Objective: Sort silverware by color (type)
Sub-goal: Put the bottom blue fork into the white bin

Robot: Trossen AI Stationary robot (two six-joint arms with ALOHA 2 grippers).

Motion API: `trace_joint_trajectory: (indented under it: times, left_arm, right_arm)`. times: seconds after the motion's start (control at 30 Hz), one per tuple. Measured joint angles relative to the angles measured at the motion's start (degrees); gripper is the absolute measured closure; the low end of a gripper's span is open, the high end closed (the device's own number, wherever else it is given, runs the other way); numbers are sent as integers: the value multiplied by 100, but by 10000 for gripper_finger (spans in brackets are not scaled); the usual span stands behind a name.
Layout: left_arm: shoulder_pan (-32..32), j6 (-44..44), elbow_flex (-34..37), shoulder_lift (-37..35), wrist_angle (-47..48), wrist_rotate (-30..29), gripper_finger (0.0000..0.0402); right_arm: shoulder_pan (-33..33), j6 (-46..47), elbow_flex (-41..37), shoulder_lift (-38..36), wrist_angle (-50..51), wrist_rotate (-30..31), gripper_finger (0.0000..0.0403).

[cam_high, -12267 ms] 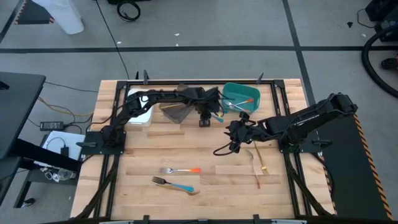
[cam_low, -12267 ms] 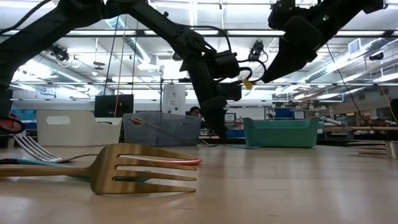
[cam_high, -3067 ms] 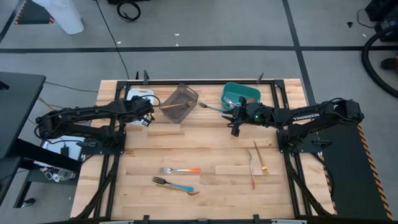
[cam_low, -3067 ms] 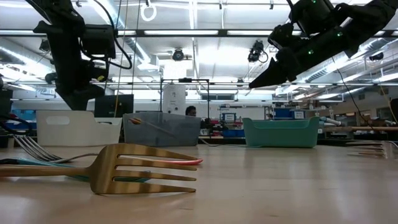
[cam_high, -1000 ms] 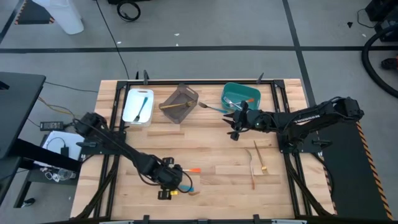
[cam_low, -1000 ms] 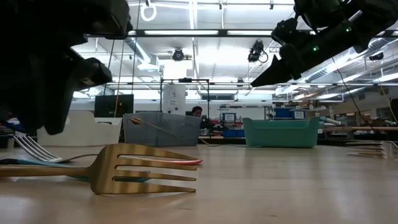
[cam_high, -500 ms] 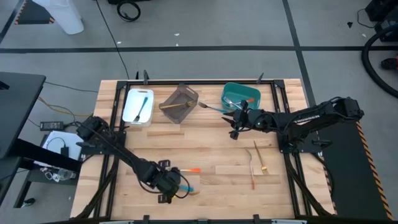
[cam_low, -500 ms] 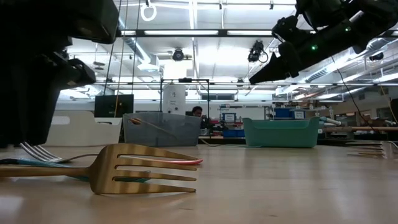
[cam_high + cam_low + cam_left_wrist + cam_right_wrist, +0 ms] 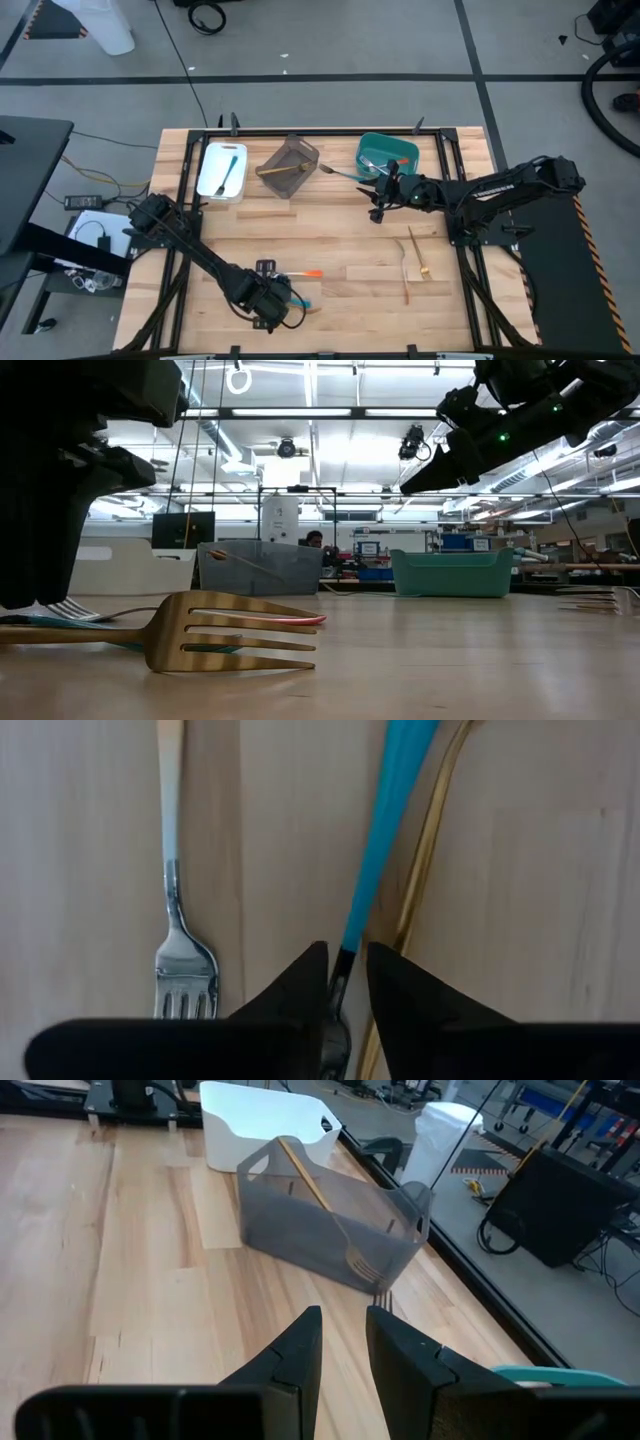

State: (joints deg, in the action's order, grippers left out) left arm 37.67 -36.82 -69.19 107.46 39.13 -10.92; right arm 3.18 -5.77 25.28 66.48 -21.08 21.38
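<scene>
Though the grip is not yet sure, notes follow.
Blue-handled fork (image 9: 385, 830): flat on the worktop (image 9: 330, 235), just beside the orange-handled fork (image 9: 172, 870).
Axis: handle runs straight away from the left pincer (image 9: 341, 982); tines beneath it.
Left pincer: narrow gap astride the fork's neck, hold uncertain.
Right pincer (image 9: 343, 1342): nearly closed, empty, well apart.
</scene>
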Motion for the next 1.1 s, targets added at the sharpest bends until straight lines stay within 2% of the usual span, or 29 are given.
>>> trace_joint_trajectory:
  times: [0.27,0.43,0.77,1.1]
  left_arm:
    - [13,134,0,44,-3,-103,248]
    - [14,142,0,229,1,-87,242]
    - [22,149,-7,275,-25,-25,276]
    - [22,151,-2,280,-26,46,356]
  right_arm:
    - [0,105,0,0,55,-1,309]
    - [0,108,0,0,111,-3,309]
    - [0,110,0,0,112,-3,309]
    - [-4,110,0,0,116,-25,309]
